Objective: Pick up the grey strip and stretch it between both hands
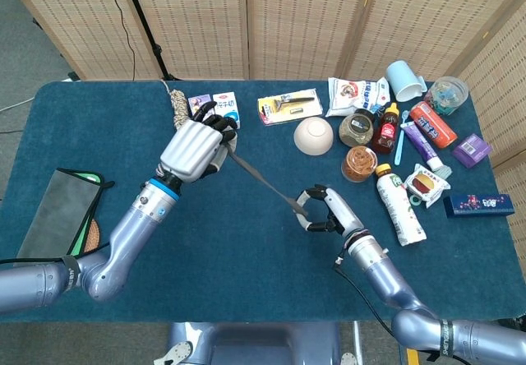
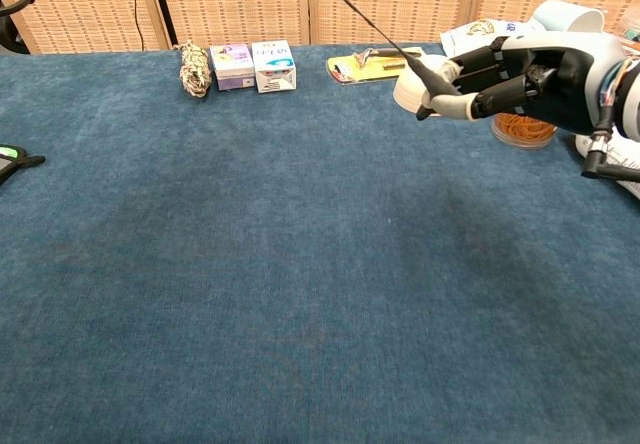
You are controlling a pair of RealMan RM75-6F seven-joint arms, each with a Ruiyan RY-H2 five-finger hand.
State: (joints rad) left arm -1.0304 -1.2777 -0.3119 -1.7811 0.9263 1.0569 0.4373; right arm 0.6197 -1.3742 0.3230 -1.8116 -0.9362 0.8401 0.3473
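Robot hands [image 1: 195, 147] [image 1: 322, 210] (L/R) w/ strip [image 1: 261, 182] between

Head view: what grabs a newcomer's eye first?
The grey strip, pulled into a taut diagonal line above the middle of the blue table, gripped by the left hand at its upper end and the right hand at its lower end. Next, the crowd of bottles, jars and packets on the table's right side.

The top edge of the chest view cuts off the grey strip [image 2: 365, 16], so its upper end and the left hand [image 1: 193, 147] holding it show only from the head.
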